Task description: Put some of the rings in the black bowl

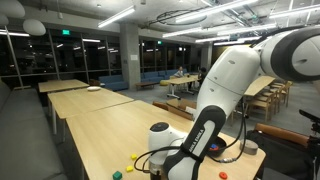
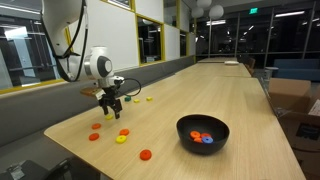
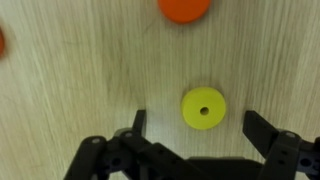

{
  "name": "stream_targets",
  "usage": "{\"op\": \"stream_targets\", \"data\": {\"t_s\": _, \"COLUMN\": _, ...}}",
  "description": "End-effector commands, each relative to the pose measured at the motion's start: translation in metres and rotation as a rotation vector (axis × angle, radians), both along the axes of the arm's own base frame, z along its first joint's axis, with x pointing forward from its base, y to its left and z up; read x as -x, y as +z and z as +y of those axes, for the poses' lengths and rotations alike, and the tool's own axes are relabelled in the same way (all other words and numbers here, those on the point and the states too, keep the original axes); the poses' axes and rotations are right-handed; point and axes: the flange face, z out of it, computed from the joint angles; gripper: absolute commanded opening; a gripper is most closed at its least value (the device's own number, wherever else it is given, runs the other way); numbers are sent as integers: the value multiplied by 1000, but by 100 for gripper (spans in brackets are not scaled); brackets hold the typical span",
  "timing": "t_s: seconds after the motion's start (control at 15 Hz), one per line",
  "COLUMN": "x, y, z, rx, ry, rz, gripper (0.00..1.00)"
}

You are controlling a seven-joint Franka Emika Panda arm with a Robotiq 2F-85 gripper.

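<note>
The step in hand was the pick. The gripper [image 2: 112, 104] hung low over the table [image 2: 200, 90] with its jaws spread as wide as they go and nothing between them but air. In the wrist view the yellow ring [image 3: 204, 108] lay flat on the wood inside the gap, nearer the jaw at 3 o'clock than the one at 9 o'clock. It touched neither jaw. An orange ring [image 3: 185, 8] sat at 12 o'clock from it, cut by the top edge of that view and well apart from the jaws.

In an exterior view the black bowl [image 2: 203, 148] stood at about 4 o'clock from the gripper, well apart from it, towards the near edge of the table. A few rings [image 2: 201, 137] in orange, red and blue lay in its bottom, so the task looked partly done. More loose pieces [image 2: 95, 137] were scattered at 6 to 7 o'clock below the gripper, and 2 yellow ones [image 2: 136, 99] lay just beside it at 3 o'clock.

The next move likely called for a small shift towards 3 o'clock to centre the yellow ring. After that would come a straight descent until the fingertips were level with the wood, then a close. The ring was thin and flat, so a grip set too high would probably slide over it or flick it away.

No brand, label or writing could be read. The lit signs high in the background of both exterior views were too small to make out.
</note>
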Motion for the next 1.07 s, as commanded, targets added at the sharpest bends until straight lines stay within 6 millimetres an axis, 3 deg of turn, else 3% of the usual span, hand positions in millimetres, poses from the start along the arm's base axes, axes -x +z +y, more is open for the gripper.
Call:
{"op": "stream_targets", "data": {"t_s": 0.0, "x": 2, "y": 5, "z": 1, "rx": -18, "ry": -13, "rz": -2, "gripper": 100}}
{"op": "stream_targets", "data": {"t_s": 1.0, "x": 7, "y": 9, "z": -3, "rx": -15, "ry": -19, "rz": 2, "gripper": 100}}
